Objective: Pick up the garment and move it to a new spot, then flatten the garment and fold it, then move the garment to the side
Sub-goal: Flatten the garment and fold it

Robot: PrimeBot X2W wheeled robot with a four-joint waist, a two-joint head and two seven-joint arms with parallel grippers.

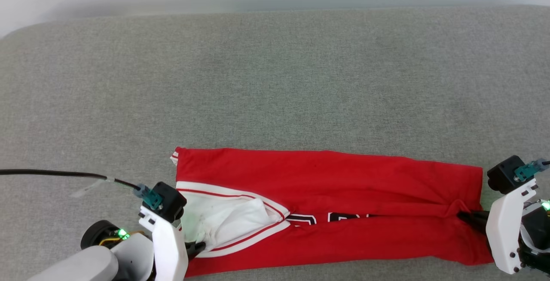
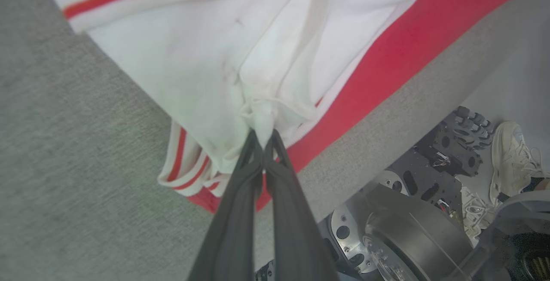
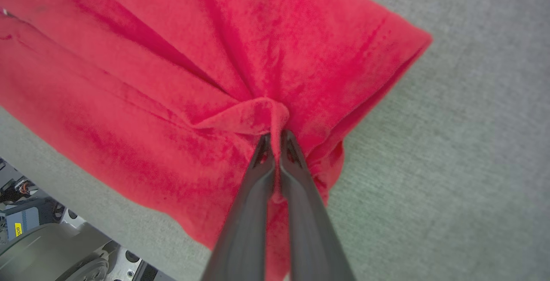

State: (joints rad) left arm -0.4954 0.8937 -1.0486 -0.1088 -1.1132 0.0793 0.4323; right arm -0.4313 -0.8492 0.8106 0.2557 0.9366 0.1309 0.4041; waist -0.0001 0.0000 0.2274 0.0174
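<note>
Ok so: the garment (image 1: 326, 186) lies as a long red band across the near part of the grey-covered table (image 1: 275, 79). It's folded lengthwise, w/ its near edge just beside the table's front edge. Neck/sleeve end is at the robot's left, hem end at its right. A bit of the black print (image 1: 343, 217) peeks out at the fold line.

Hands:
- the left hand (image 2: 263, 137) is clamped tight on a small tuck of the white sleeve (image 1: 223, 221)
- the right hand (image 3: 275, 137) is clamped too, on a bunched nub of red cloth at the hem end; creases fan out from the pinch

Looks like mid-fold or about to drag, can't say which.

Risks imo:
- both grips are tiny tip pinches → tension btw the arms and the cloth slips out one side, the other side drags it skewed
- left hand seems to have the sleeve layer only, can't tell if the red body under it is caught → a lift could pull the sleeve out & undo the fold
- bunching at the hem → wrinkles carried into the next fold
- garment sits close to the front edge → a pull toward the robot and it slides off the table
- person's shoe (image 2: 511, 160) is near the robot base, keep clear
</note>
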